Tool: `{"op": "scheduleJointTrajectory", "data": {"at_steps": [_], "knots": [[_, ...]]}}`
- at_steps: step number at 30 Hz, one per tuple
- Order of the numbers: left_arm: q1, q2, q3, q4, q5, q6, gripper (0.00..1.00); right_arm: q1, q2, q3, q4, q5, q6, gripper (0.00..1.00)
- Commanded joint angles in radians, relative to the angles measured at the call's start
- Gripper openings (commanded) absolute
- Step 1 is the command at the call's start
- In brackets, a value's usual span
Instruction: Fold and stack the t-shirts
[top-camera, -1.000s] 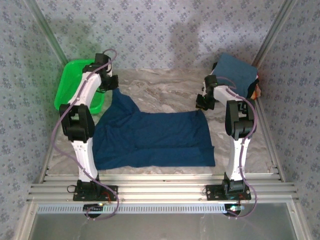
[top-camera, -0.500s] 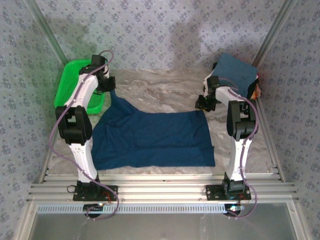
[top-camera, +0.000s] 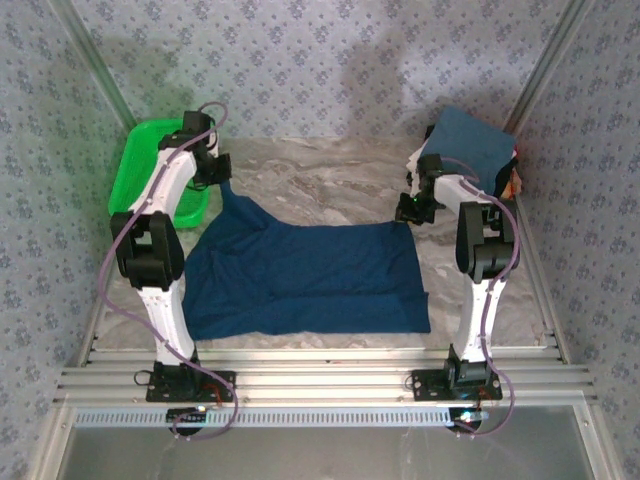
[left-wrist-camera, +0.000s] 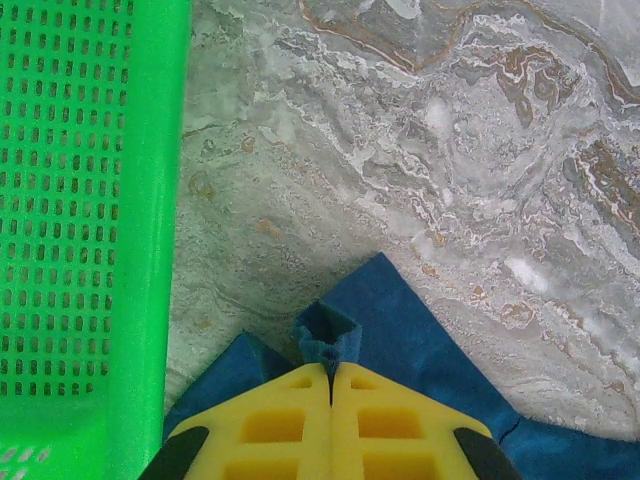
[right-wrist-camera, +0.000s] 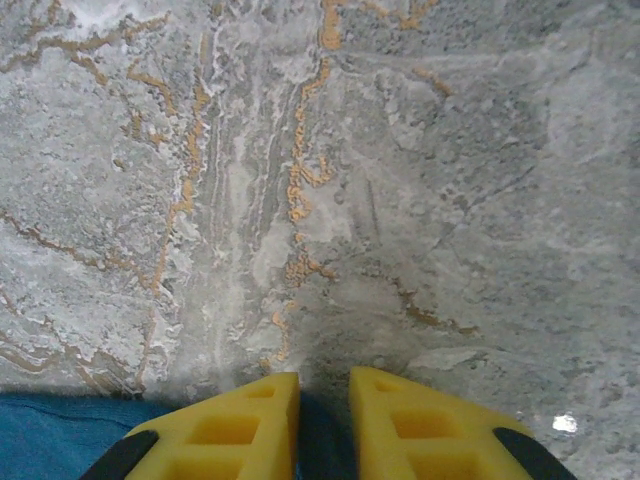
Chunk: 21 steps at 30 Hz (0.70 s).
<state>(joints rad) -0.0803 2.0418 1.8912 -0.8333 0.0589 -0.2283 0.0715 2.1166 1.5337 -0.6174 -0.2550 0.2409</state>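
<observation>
Top view: a navy t-shirt (top-camera: 310, 275) is lying spread at the centre of the marbled tabletop (top-camera: 320, 185), mostly flat, with its 10 o'clock corner rising off the surface. The left claw (top-camera: 218, 183) is pinching that corner. In the left wrist view its yellow fingers (left-wrist-camera: 270, 425) are pressing fully together on a small nub of navy cloth, so the corner is being held up, presumably so that it can be drawn taut or carried over for a fold. The right claw (top-camera: 408, 210) is sitting low at the shirt's 2 o'clock corner. In the right wrist view its fingers (right-wrist-camera: 240, 420) are standing a narrow gap apart with dark cloth showing between them, and they are not yet gripping the hem, only straddling it. Paired holds on the two far corners would let the far edge be moved as one. A folded stack (top-camera: 478, 145), topped by a teal-blue t-shirt, is waiting at the tabletop's 2 o'clock, probably the navy shirt's destination. A green basket (top-camera: 140, 165) is standing at 10 o'clock, just beside the left claw.
</observation>
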Motion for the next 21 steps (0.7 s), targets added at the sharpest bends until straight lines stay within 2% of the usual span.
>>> {"op": "scheduleJointTrajectory", "data": {"at_steps": [1,5,8,21], "knots": [[0.001,-0.052,-0.007,0.003,0.002,-0.001,0.0,-0.013,-0.028,-0.029,-0.052,-0.024,-0.022,0.18],[0.003,-0.051,-0.01,0.003,0.0,0.003,0.0,-0.013,-0.038,-0.03,-0.048,-0.035,-0.02,0.11],[0.011,-0.054,-0.011,0.003,0.001,0.003,0.0,-0.014,-0.052,-0.03,-0.051,-0.045,-0.018,0.01],[0.061,-0.078,0.03,-0.006,0.042,0.0,0.0,-0.019,-0.133,-0.043,0.01,-0.029,0.032,0.0]]}}
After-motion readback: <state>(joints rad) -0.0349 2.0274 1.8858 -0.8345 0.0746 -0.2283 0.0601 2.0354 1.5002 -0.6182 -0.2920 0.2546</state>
